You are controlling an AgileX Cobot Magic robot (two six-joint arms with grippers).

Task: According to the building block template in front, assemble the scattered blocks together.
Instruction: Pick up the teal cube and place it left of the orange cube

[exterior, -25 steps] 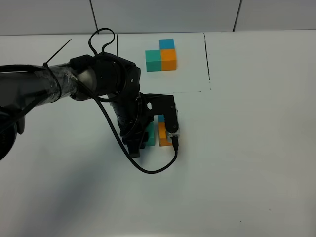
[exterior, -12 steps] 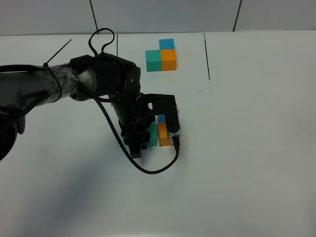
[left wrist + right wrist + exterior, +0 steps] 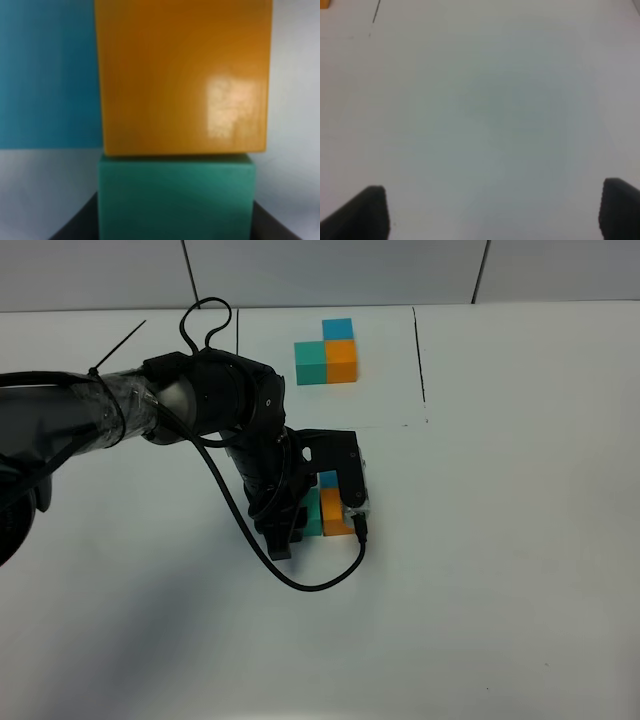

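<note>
Teal cube (image 3: 313, 513) has slid toward 3 o'clock, now touching the orange cube (image 3: 334, 512).
Left tool (image 3: 290, 530) closed, pushing; right tool (image 3: 492, 212) open, empty; template (image 3: 327, 353) shape nearly matched.

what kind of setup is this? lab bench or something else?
Likely a lab test bench: a bare white table with a black-outlined block template, three loose cubes below it, and a cabled robot arm working over them.

The template (image 3: 328, 352), an L of teal, orange and blue cubes inside a thin black outline, sits near the worktop's far edge. Nearer the middle, the teal block (image 3: 312, 514) touches the orange block (image 3: 335, 511); the blue block (image 3: 327, 479) adjoins orange's far side.
</note>
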